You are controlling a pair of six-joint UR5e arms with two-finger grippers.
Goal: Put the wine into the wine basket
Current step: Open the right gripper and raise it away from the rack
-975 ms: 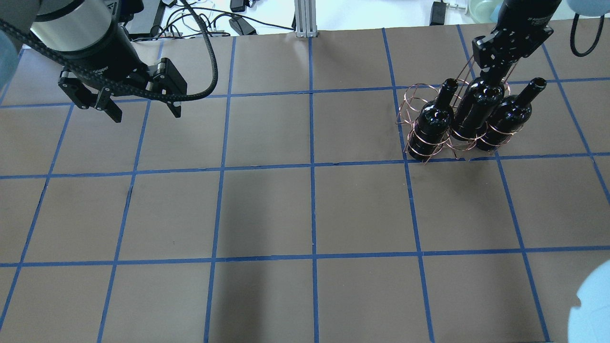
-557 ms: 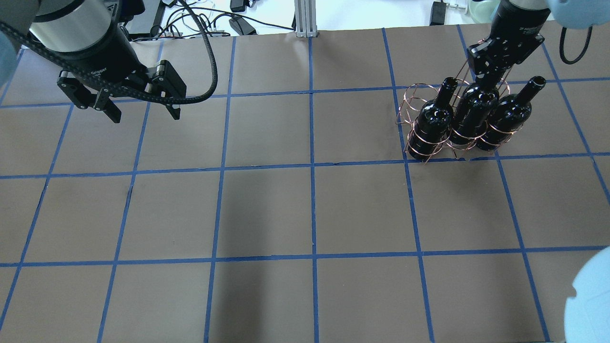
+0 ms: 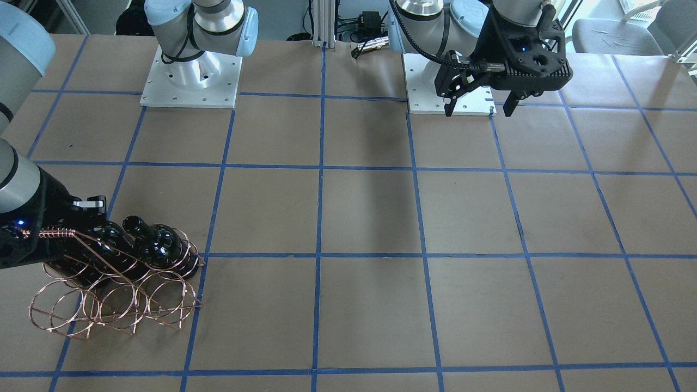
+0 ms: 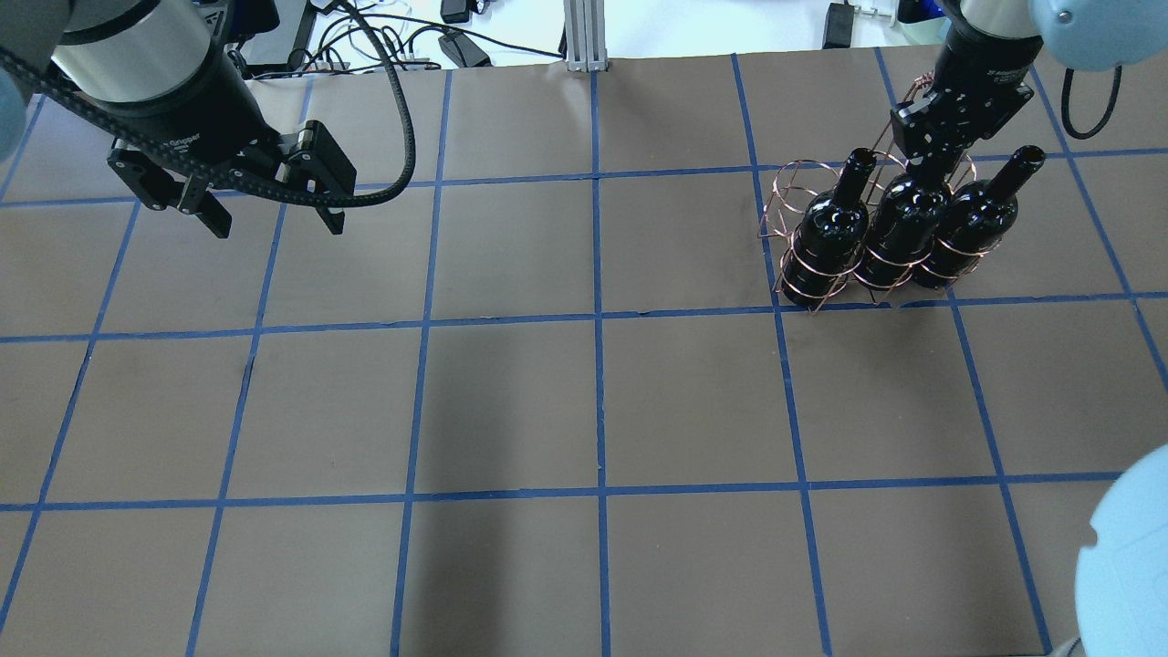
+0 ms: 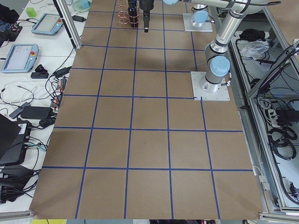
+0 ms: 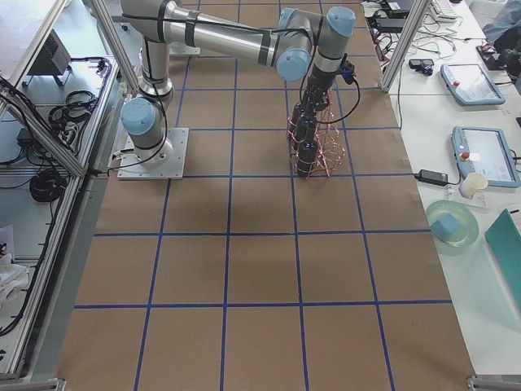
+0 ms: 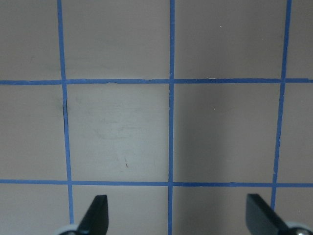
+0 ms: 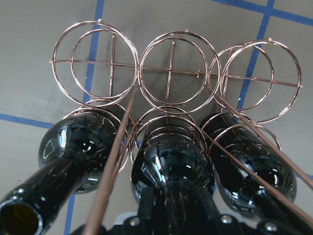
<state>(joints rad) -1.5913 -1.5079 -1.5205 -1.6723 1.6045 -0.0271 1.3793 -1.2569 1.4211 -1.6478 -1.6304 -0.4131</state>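
Note:
The copper wire wine basket (image 4: 792, 185) stands at the table's far right, and shows in the front view (image 3: 109, 305) and right wrist view (image 8: 171, 73). Three black wine bottles stand in its near row: left (image 4: 830, 228), middle (image 4: 903, 224) and right (image 4: 976, 219). My right gripper (image 4: 931, 166) is shut on the middle bottle's neck; in the right wrist view its fingers (image 8: 146, 210) flank that neck above the bottle's shoulder (image 8: 171, 166). The far row of rings is empty. My left gripper (image 4: 269, 214) is open and empty above the far left of the table.
The basket's thin handle rods (image 8: 117, 161) run up between the bottles beside my right gripper. Brown paper with blue tape lines (image 4: 598, 319) covers the table. Cables and an aluminium post (image 4: 584, 36) lie beyond the far edge.
My right gripper has moved down and away with the middle bottle, which now sits lower in its ring, level with the other two. The left gripper has barely moved.

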